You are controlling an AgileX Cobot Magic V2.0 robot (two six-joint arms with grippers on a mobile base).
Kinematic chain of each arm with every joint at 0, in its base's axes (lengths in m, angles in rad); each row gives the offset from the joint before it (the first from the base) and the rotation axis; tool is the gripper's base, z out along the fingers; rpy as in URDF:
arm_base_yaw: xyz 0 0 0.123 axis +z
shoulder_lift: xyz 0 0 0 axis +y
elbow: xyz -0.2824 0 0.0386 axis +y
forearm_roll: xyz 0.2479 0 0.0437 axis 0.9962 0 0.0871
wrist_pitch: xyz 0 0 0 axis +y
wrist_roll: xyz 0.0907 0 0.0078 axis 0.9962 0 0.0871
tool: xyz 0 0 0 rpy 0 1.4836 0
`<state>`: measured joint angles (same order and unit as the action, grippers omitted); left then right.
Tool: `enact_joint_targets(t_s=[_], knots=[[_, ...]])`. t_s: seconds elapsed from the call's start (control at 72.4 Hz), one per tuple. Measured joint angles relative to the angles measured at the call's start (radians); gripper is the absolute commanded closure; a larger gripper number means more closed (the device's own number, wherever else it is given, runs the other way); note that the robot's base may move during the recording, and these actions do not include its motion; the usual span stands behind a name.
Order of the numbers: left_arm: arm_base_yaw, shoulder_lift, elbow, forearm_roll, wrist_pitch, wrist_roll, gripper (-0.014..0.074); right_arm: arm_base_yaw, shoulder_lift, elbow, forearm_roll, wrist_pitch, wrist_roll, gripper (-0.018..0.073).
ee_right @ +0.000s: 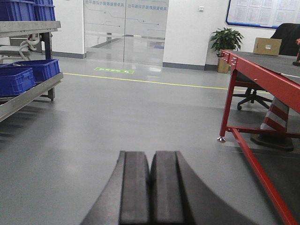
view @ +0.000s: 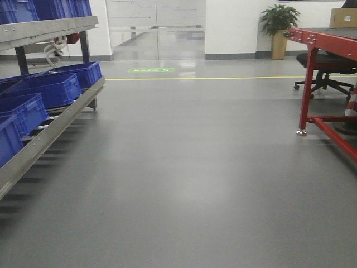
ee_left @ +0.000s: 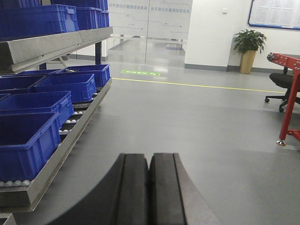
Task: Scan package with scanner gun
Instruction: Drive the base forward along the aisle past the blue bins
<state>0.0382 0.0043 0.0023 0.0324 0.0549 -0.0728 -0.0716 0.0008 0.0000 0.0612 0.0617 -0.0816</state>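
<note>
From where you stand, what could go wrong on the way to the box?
The box sits far off on the red table, whose low bar and the cone under it could catch the base. The left gripper and right gripper are shut and empty, so nothing can be grasped yet.

A rack (view: 53, 131) holding crates (view: 53, 89) lines the left; on the right stands a table (view: 329, 42) with a package (view: 343, 18) on top, a chair (view: 329, 64) beneath, a plant (view: 279, 19) behind.
</note>
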Motion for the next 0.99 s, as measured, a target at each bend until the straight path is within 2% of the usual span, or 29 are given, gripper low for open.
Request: enact_joint_targets(t_s=[0.994], knots=[[0.0,0.0,0.0,0.0,0.0,0.0,0.0707,0.0,0.0,0.0,0.0,0.0,0.0,0.0721]])
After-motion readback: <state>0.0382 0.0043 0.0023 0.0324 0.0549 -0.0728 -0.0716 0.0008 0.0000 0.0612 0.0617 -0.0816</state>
